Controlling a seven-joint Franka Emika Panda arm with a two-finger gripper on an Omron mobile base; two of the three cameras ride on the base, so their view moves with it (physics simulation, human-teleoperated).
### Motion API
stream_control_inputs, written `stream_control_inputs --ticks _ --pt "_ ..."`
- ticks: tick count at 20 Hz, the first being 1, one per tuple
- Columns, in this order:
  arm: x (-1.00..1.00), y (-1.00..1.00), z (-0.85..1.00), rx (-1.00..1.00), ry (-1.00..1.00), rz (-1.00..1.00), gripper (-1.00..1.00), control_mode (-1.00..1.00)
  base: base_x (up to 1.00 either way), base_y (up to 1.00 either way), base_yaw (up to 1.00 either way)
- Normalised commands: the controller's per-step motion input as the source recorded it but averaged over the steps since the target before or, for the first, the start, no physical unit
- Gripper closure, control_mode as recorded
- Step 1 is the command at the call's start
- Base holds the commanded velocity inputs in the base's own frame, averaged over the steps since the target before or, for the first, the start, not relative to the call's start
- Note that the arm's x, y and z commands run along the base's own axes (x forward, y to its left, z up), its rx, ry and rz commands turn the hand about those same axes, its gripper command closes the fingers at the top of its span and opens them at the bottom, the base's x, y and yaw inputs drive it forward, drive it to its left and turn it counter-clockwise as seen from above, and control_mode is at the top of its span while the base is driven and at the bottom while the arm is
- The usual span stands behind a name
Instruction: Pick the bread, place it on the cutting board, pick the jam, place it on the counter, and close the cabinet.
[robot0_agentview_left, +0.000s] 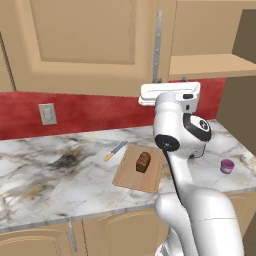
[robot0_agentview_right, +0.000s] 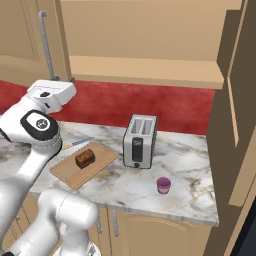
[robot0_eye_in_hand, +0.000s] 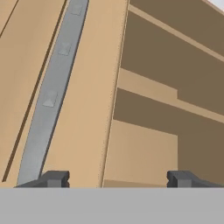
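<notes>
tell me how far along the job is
Done: the bread sits on the cutting board, and the jam stands on the counter. In hand: the open tool faces the cabinet. Left: its right door stands open.

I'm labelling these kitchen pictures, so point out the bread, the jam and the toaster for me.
bread (robot0_agentview_left: 143, 162): left base view, side of the loaf.
jam (robot0_agentview_right: 163, 184): right base view, lilac lid.
toaster (robot0_agentview_right: 139, 145): right base view, its front face.
</notes>
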Motion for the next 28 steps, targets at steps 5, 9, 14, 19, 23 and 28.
stream_control_inputs --ticks 5,9,14,19,23,28 --pt "0.33 -0.05 0.00 0.00 0.00 0.00 -1.00 -1.00 0.00 0.00 0.00" --pt "0.35 -0.06 0.00 0.00 0.00 0.00 -1.00 -1.00 0.00 0.00 0.00" --pt "0.36 -0.08 0.00 0.00 0.00 0.00 -1.00 -1.00 0.00 0.00 0.00" --pt "0.30 -0.07 0.00 0.00 0.00 0.00 -1.00 -1.00 0.00 0.00 0.00" --pt "0.22 -0.03 0.00 0.00 0.00 0.00 -1.00 -1.00 0.00 0.00 0.00" --pt "0.23 0.00 0.00 0.00 0.00 0.00 -1.00 -1.00 0.00 0.00 0.00"
